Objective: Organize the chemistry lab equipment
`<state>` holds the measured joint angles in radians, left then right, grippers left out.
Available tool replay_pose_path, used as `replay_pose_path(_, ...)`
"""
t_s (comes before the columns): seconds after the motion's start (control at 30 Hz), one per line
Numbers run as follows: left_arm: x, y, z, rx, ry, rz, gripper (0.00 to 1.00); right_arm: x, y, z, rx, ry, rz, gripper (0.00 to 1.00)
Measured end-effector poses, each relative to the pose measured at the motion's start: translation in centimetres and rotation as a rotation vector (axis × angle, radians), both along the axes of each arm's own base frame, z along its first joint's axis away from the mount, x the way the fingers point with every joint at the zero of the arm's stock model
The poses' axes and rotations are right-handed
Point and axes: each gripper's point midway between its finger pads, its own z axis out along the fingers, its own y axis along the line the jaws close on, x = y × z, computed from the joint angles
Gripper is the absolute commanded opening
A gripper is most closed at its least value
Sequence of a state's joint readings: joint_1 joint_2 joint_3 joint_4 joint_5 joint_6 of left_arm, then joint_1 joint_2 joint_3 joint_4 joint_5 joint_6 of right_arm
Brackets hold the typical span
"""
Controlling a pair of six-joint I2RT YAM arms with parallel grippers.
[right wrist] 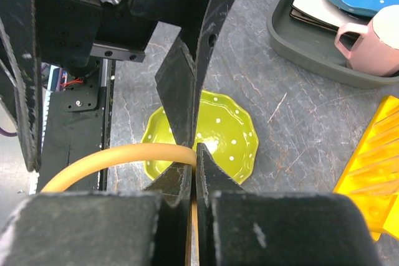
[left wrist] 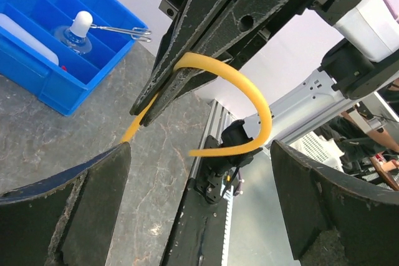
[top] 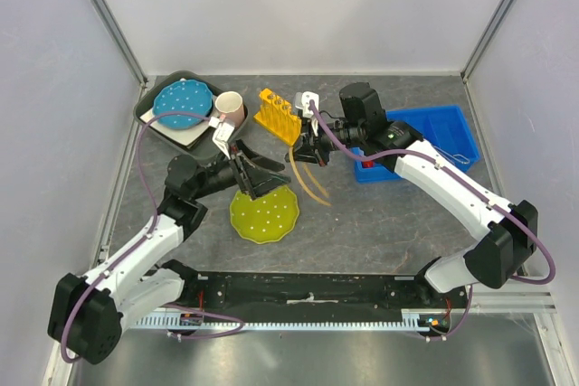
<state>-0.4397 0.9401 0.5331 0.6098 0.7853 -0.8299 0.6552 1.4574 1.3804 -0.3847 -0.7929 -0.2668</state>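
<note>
**Item:** yellow hose [left wrist: 262,110], bent in a loop.
**Held:** clamped between the closed jaws of the right gripper [left wrist: 167,95], clear of the table.
**Position:** straight ahead of the left gripper [left wrist: 199,149], whose jaws are spread wide. The loose end is lined up with the gap, and the curved length runs across it. It lies a few centimetres ahead at most.
**Nearer free arm:** left.
**Left wrist view only:** blue bin [left wrist: 37,76] beyond the jaws, holding the flask [left wrist: 80,28] and tongs [left wrist: 121,30].
**Right wrist view only:** green plate [right wrist: 230,135] seen below the pinch, and the rack [right wrist: 374,147] to one side.

Robotics lab test cell: white panel walls [top: 298,6], aluminium framing [top: 109,17], grey tabletop [top: 380,214], bolted robot arms [top: 452,192].
</note>
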Motion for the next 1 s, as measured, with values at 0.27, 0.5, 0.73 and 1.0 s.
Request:
replay_pose_path(0.27, -0.7, -3.0, -1.2, 0.022, 0.061, -0.057, 1.0, -0.1, 0.0, 0.1, 0.003, 0.002, 0.007, 0.02)
replay_pose_path(0.5, -0.9, -3.8, -1.1, 0.011, 0.048, -0.068, 1.0, -0.4, 0.1, -0.1, 0.005, 0.01, 0.018, 0.02)
replay_pose_path(0.73, 0.0, -4.4, -2.2, 0.021, 0.071, -0.055, 0.91, -1.0, 0.2, 0.0, 0.017, 0.037, 0.04, 0.02)
replay_pose_path(1.0, 0.7, -4.9, -3.8, 0.037, 0.098, -0.055, 0.75, -2.0, 0.6, 1.0, 0.06, 0.089, 0.082, 0.02)
